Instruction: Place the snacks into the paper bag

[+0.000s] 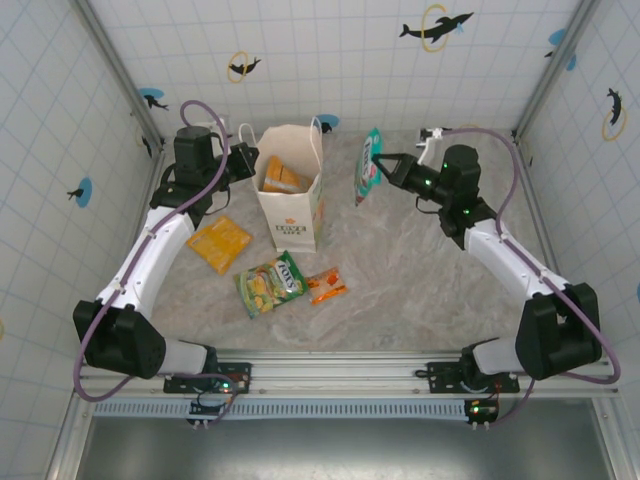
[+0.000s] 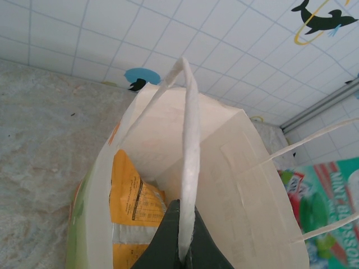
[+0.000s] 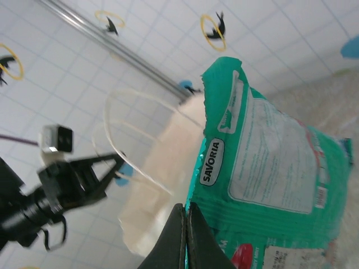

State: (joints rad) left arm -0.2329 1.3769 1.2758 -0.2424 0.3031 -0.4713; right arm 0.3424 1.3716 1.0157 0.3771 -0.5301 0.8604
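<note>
1. Nearest my bases, a green packet point(image 1: 271, 283) lay flat on the table point(image 1: 420, 290). A small orange packet point(image 1: 326, 286) lay just beside it on its right.
2. A little farther and to the left, a yellow-orange packet point(image 1: 219, 243) lay flat beside my left forearm. It was near the foot of the bag but apart from it.
3. Behind those, the paper bag point(image 1: 298, 215) stood upright and open in the middle of the table. Orange packets point(image 1: 280, 178) were already inside it, leaning on its left wall.
4. My left gripper point(image 2: 185, 224) sat at the bag's left rim. Its fingers were pinched together on one white loop handle point(image 2: 190, 140), and the strip ran straight down between them.
5. My right gripper point(image 3: 185, 216) was to the right of the bag. Its fingers were pressed tight on one edge of a teal packet point(image 3: 269, 162). I held the packet up on edge near the bag's right rim, and I could not tell whether it touched the bag.
6. Farthest off stood the tiled walls point(image 1: 330, 60) with their dolphin stickers.
</note>
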